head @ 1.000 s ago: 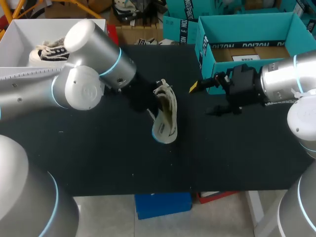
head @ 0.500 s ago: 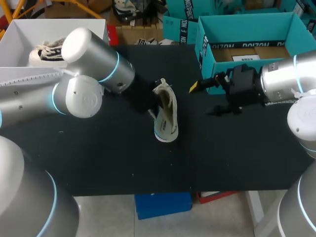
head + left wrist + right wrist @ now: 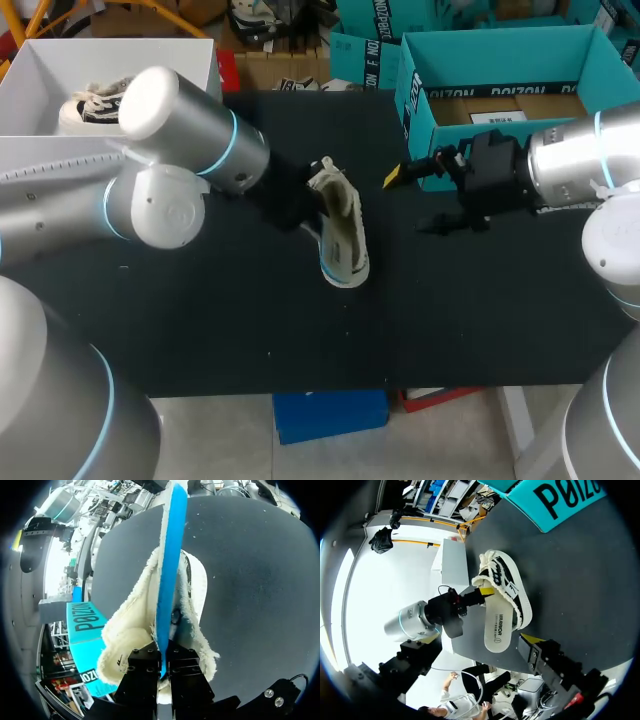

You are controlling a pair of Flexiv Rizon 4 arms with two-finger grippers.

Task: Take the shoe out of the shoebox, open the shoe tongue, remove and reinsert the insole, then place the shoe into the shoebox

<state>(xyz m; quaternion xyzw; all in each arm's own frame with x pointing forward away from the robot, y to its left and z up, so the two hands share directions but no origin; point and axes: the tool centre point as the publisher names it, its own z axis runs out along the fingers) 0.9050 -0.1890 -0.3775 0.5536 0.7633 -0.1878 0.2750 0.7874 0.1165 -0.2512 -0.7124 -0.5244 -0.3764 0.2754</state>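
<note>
The black-and-white shoe (image 3: pixel 340 232) with cream fleece lining (image 3: pixel 130 630) is in mid-table, tilted on its side. My left gripper (image 3: pixel 162 656) is shut on the blue insole (image 3: pixel 170 570), which stands edge-on ahead of its fingers with the fleece around it. In the right wrist view the left gripper (image 3: pixel 484 591) holds at the shoe's (image 3: pixel 500 580) tongue end, and a white printed face (image 3: pixel 499 622) is turned toward that camera. My right gripper (image 3: pixel 415 200) hangs open and empty to the right of the shoe, in front of the teal shoebox (image 3: pixel 412 95); one yellow fingertip (image 3: pixel 532 639) shows.
A white box (image 3: pixel 200 55) at the back left holds another shoe (image 3: pixel 95 105). The shoebox's interior shows brown cardboard (image 3: pixel 505 105). Bare black tabletop (image 3: pixel 220 320) lies in front of the shoe.
The left arm has turned a little and the shoe has swung slightly to the right, its heel end farthest. The right arm has not moved.
</note>
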